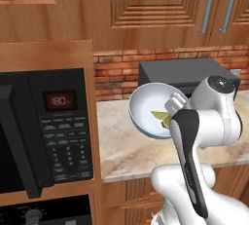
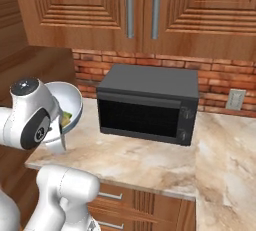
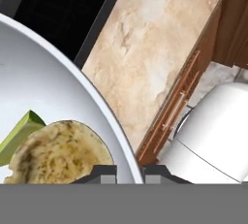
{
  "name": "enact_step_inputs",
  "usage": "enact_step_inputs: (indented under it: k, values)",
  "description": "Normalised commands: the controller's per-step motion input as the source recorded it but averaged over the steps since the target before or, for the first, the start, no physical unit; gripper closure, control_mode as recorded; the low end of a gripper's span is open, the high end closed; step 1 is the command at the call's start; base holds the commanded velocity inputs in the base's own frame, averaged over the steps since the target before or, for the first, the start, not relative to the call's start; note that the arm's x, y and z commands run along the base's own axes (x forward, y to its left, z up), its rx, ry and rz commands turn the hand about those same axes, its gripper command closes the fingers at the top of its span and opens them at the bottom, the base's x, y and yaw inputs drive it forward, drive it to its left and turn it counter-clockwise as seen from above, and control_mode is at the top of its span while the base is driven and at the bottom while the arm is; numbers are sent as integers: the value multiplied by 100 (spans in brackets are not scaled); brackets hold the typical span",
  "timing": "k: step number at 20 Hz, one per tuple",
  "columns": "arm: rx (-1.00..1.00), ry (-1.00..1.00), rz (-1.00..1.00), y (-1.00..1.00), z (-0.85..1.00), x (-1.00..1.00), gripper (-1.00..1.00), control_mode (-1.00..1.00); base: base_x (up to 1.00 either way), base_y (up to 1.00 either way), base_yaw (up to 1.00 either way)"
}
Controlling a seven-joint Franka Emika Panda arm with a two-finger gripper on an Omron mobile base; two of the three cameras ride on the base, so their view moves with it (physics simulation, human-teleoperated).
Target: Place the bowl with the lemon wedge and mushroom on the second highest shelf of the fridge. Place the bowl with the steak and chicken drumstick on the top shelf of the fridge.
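A white bowl [image 1: 148, 103] [image 2: 71, 100] [image 3: 53, 85] hangs tilted in the air above the counter's left end. In it lie a green-yellow lemon wedge [image 3: 19, 132] [image 1: 157, 115] and a tan mushroom [image 3: 58, 154] [image 1: 166, 121]. My gripper [image 3: 131, 172] is shut on the bowl's rim, one fingertip inside the bowl and one outside. In the left base view the white hand [image 1: 177, 106] covers the bowl's right edge. The fridge and the bowl with the steak and chicken drumstick are out of view.
A black countertop oven [image 1: 187, 73] [image 2: 145, 106] stands on the marble counter [image 1: 121, 153] [image 2: 150, 161] against the brick wall. A built-in microwave [image 1: 46, 129] sits in the wooden column at left. Cabinets hang overhead; drawer fronts [image 3: 177, 114] run below the counter edge.
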Motion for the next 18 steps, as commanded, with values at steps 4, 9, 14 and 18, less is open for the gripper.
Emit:
enact_step_inputs:
  k: [4, 9, 14, 18]
  values:
    - [0, 0, 0, 0, 0, 0, 100, 100, -46, 0, -26]
    - [0, 0, 0, 0, 0, 0, 100, 100, -72, 0, -68]
    - [0, 0, 0, 0, 0, 0, 100, 100, -47, 8, -86]
    - [0, 0, 0, 0, 0, 0, 100, 100, -27, 11, -91]
